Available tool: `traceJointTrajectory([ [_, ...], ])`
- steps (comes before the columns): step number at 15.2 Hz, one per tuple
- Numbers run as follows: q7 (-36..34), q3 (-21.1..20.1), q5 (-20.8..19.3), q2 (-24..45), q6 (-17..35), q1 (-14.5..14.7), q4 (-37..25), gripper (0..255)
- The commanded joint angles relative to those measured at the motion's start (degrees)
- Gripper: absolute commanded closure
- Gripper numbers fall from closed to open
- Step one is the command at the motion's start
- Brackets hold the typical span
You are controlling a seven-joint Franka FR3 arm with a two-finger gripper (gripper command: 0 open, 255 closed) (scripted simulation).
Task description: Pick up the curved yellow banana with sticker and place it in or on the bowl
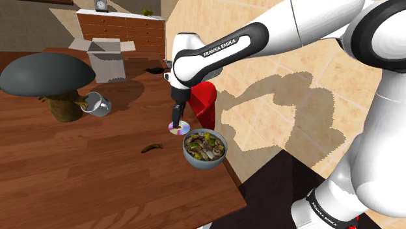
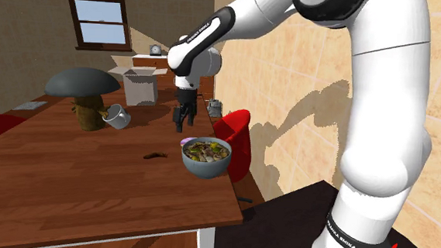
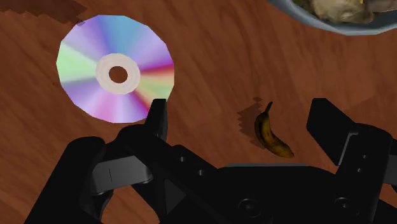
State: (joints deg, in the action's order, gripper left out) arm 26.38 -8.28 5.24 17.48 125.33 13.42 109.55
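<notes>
I have a brown wooden table (image 1: 78, 185) under the arm. In the shoulder view, a rainbow disc (image 1: 179, 129) lies flat right beneath the gripper (image 1: 177, 122). It is the closest thing to the work. The bowl (image 1: 203, 164), grey and heaped with mixed food, sits at the disc's 4 o'clock, near the table edge. A red chair (image 1: 205, 99) stands past that edge at the bowl's 12 o'clock. Well off at the bowl's 10 o'clock I see a big grey-capped mushroom (image 1: 45, 73). A tilted grey mug (image 1: 97, 104) is just beside its stem, and an open box (image 1: 107, 57) sits farther back.

The banana (image 1: 151, 148) lies on bare wood at the bowl's 9 o'clock, apart from both bowl and disc. It is small and curved, dull yellow gone mostly brown, with a dark stem. I cannot make out a sticker. In the wrist view the jaws stand wide apart and hold nothing. The banana shows between the fingers, down on the table, untouched.
</notes>
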Motion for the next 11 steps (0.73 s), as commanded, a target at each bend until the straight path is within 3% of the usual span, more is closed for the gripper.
traceJointTrajectory([
  [1,1.10,-0.85,0.10,3.93,-0.25,0.72,-3.72,0],
  [7,3.90,-3.17,-0.22,14.61,-0.85,3.19,-13.66,0],
  [11,3.83,-3.12,-0.36,16.18,1.52,3.55,-12.88,0],
])
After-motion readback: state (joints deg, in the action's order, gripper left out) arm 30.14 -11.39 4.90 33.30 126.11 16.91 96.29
